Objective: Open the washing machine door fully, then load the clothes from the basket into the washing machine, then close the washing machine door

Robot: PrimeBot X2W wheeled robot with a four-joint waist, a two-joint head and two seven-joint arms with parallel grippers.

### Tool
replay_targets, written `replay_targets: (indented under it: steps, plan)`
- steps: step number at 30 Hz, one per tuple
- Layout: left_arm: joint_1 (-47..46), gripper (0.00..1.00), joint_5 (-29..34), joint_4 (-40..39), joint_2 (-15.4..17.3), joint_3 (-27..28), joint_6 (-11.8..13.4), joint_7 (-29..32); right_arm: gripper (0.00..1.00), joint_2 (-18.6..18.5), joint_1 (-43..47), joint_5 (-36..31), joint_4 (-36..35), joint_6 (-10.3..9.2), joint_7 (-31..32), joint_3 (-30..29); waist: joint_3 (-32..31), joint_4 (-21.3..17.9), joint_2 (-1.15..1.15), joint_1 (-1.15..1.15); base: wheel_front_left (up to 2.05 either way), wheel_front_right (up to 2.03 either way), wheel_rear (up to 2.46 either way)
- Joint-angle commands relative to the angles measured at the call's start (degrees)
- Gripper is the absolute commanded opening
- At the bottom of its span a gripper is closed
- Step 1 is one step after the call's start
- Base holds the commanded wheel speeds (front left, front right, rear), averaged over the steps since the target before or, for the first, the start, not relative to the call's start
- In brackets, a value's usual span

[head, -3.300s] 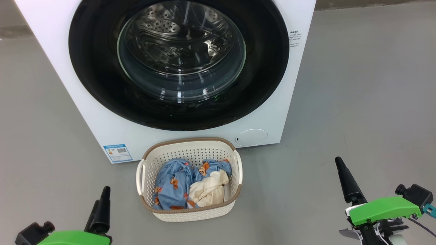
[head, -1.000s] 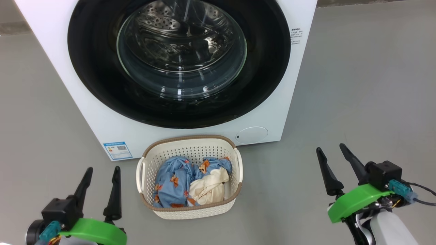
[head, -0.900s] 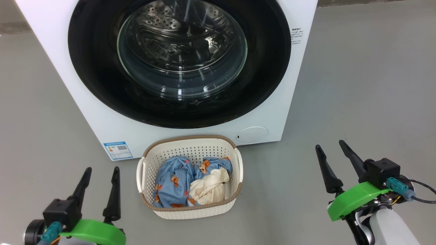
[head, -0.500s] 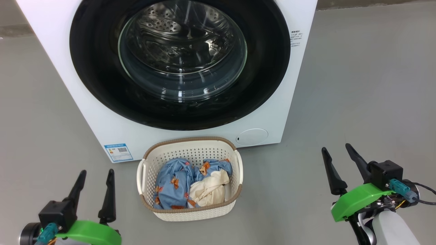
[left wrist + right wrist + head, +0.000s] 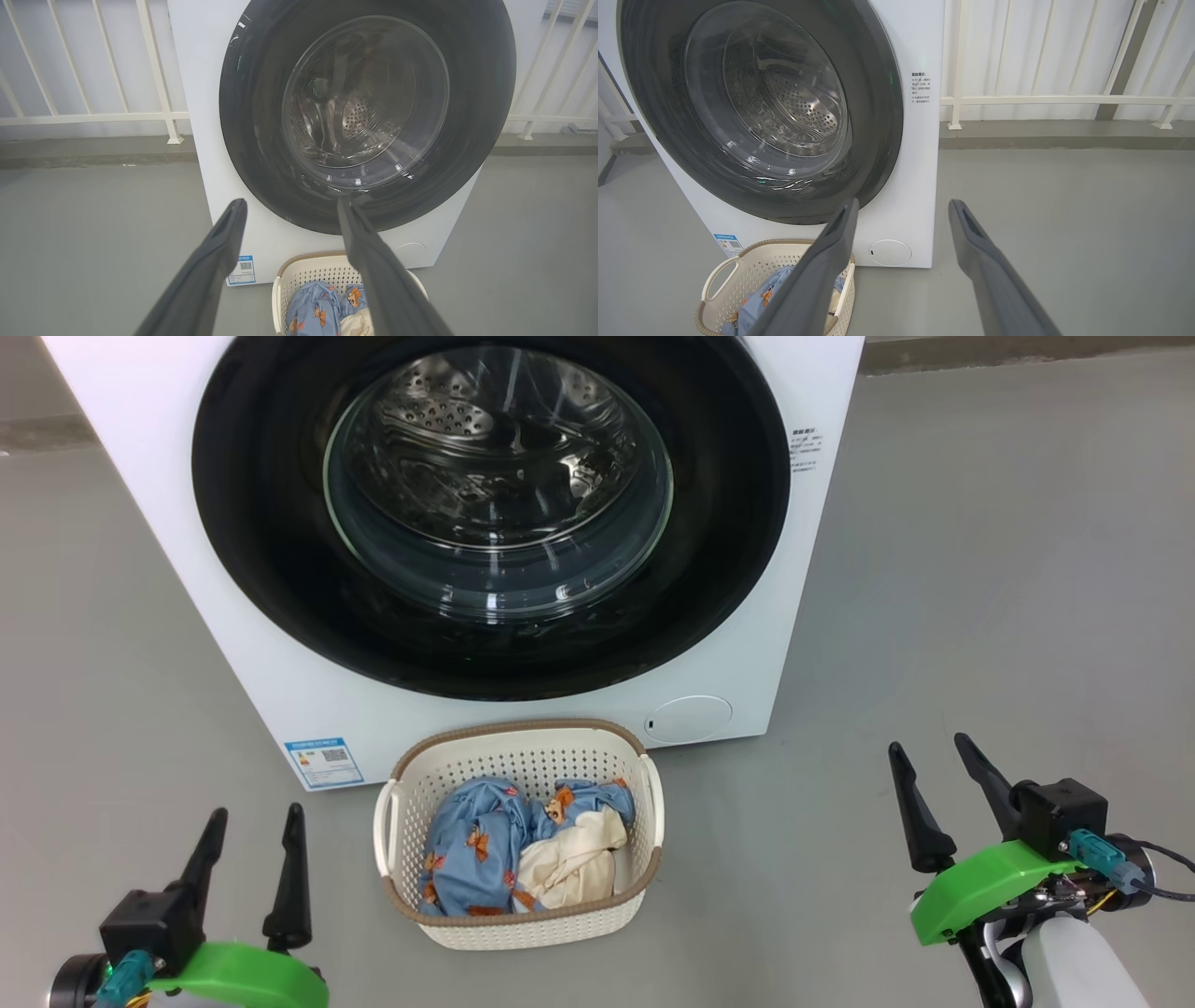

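Head view shows the shut door (image 5: 728, 523) at 1 o'clock from the left tool (image 5: 258, 810) and 10 o'clock from the right tool (image 5: 929, 743), both spread wide and empty, neither clearly nearer, with the clothes (image 5: 481, 845) in the basket (image 5: 518, 726) between them.

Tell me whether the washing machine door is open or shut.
Shut. The washing machine door sits flush against the washing machine, glass covering the drum.

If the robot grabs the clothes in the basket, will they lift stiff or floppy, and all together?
Probably floppy: the clothes lie crumpled in soft folds, so they should sag from any pinch. Likely light, being a small bundle. The blue piece and cream piece look separate, so one grab may leave one in the basket.
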Motion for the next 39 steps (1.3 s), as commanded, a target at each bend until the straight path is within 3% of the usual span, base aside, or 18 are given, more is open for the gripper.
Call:
replay_targets:
  steps: [1, 23, 39]
  plan:
    - [-2.6, 1.0, 0.4, -0.9, 1.2, 2.0, -0.2, -0.6, 1.0, 0.2, -1.1, -0.7, -1.1, 0.57, -0.6, 1.1, 0.0, 0.0, 0.0, 0.0, 0.0, 0.0, 0.0]
    - [-2.8, 1.0, 1.1, -0.6, 1.1, 2.2, -0.2, -0.6, 1.0, 0.5, -1.5, 0.2, -1.3, 0.57, -0.6, 0.6, 0.6, 0.2, 0.0, 0.0, 0.08, 0.08, -0.15]
    - [-3.3, 1.0, 1.3, -1.1, 0.8, 2.5, -0.2, -0.6, 1.0, 0.7, -2.1, 0.7, -1.4, 0.57, -0.4, 0.5, 2.1, 0.4, 0.0, 0.0, 1.03, 1.03, -2.05]
